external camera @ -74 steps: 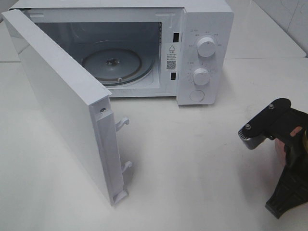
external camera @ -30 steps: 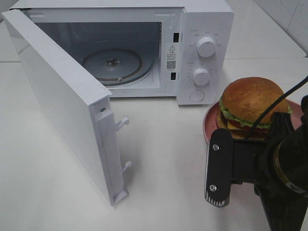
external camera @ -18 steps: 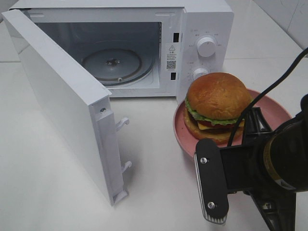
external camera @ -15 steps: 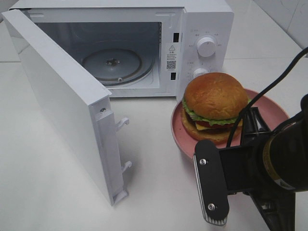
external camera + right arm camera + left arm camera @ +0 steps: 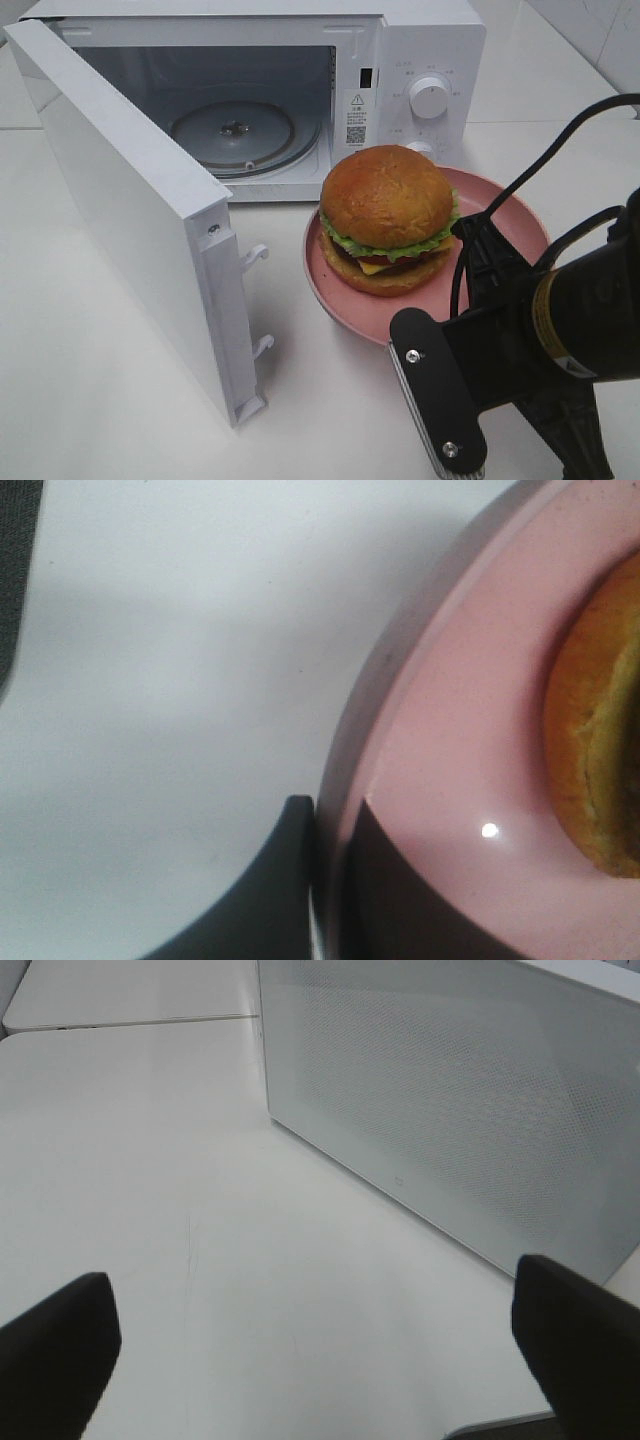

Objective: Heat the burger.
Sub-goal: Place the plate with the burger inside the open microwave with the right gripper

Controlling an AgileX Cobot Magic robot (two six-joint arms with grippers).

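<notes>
The burger (image 5: 385, 215), with a glossy brown bun, lettuce and cheese, sits on a round pink plate (image 5: 505, 205) held above the table, just in front of the microwave (image 5: 430, 45). My right gripper (image 5: 328, 820) is shut on the plate's near rim (image 5: 400, 710), one finger under it and one on top. In the right wrist view the bun's edge (image 5: 590, 750) shows at the side. The microwave door (image 5: 130, 200) stands wide open and the glass turntable (image 5: 235, 135) inside is bare. My left gripper (image 5: 320, 1360) is open with nothing between its fingers, facing the door's outer face (image 5: 450, 1110).
The door's latch hooks (image 5: 255, 255) stick out toward the plate's path. Two control knobs (image 5: 432, 97) sit on the microwave's right panel, partly behind the burger. The right arm's black body (image 5: 560, 340) fills the lower right of the high view.
The right gripper has carried the plate and burger from the right edge leftward, to just in front of the microwave's control panel and opening. The left gripper has stayed open.
</notes>
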